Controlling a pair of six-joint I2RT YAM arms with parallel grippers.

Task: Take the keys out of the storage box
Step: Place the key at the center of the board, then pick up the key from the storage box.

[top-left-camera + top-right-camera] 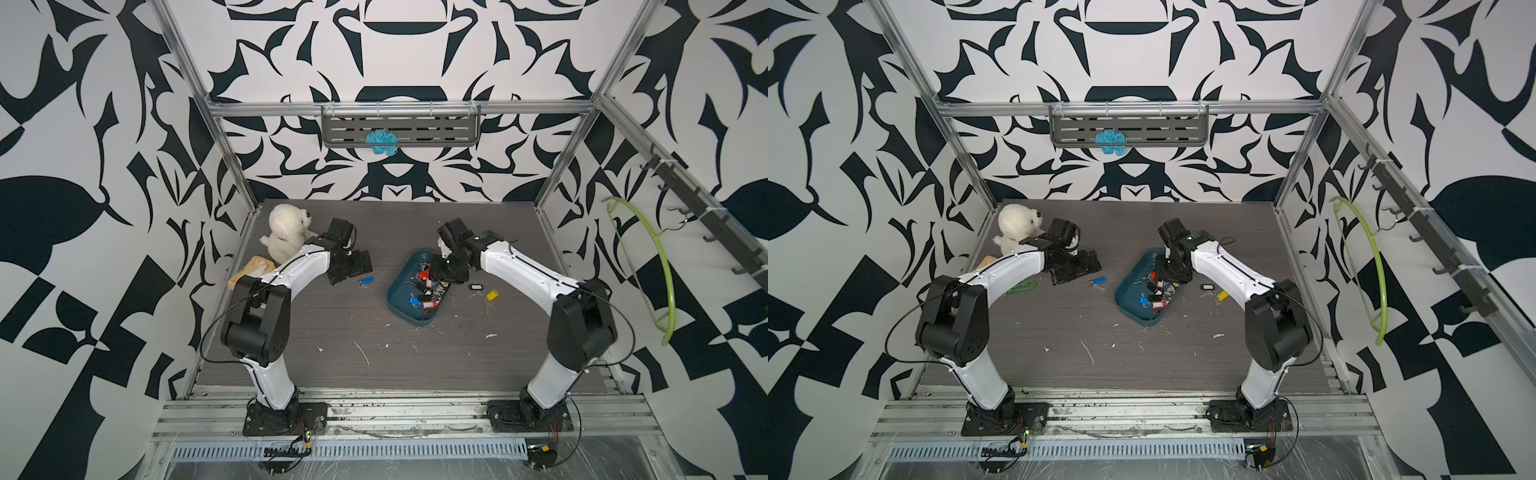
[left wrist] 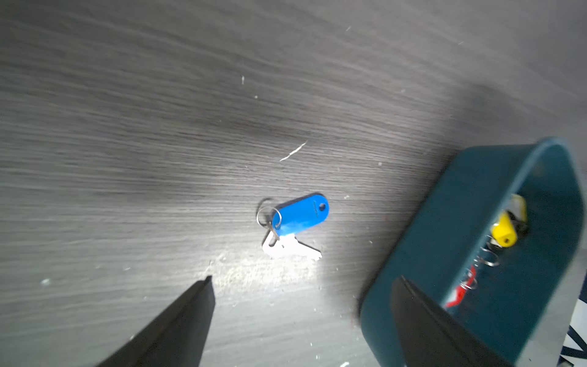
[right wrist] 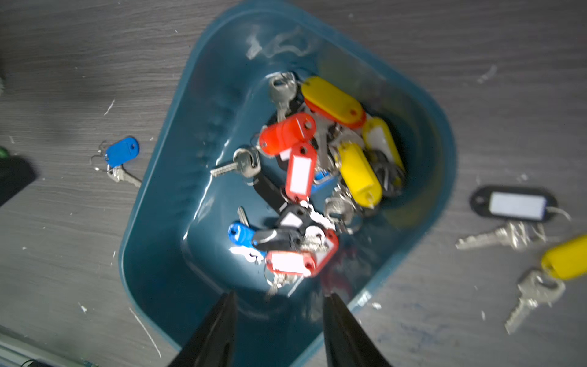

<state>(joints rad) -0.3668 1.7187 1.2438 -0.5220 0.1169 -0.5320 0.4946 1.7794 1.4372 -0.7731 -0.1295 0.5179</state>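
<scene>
The keys (image 3: 311,178) mostly lie heaped in the storage box (image 1: 400,305), a tangle of red, yellow, blue and black tags, rings and silver blades. The box sits a little right of the middle of the table (image 1: 332,345). Reading a top view as a dial centred on the box, a blue-tagged key (image 1: 366,281) lies on the table at 9 o'clock. A black-tagged key (image 1: 476,286) and a yellow-tagged key (image 1: 491,295) lie at 3 o'clock, just outside the wall. So the task looks barely begun: three sets are out and the bulk remains inside.

The step in hand appears to be the reach for another pick. The right gripper (image 3: 281,295) hangs over the box with its jaws roughly half apart, and it holds and touches nothing. The pile lies just beyond its tips. The left gripper (image 2: 305,279) stands spread wide and empty above the table at about 10 o'clock of the box, with the blue-tagged key on the wood ahead of its fingers and apart from them.

The next move likely calls for the right gripper to drop onto one tag that sits clear on top, such as a red one. It should close across the tag's narrow width and lift slowly, since the interlocked rings may drag neighbouring keys up with it.
</scene>
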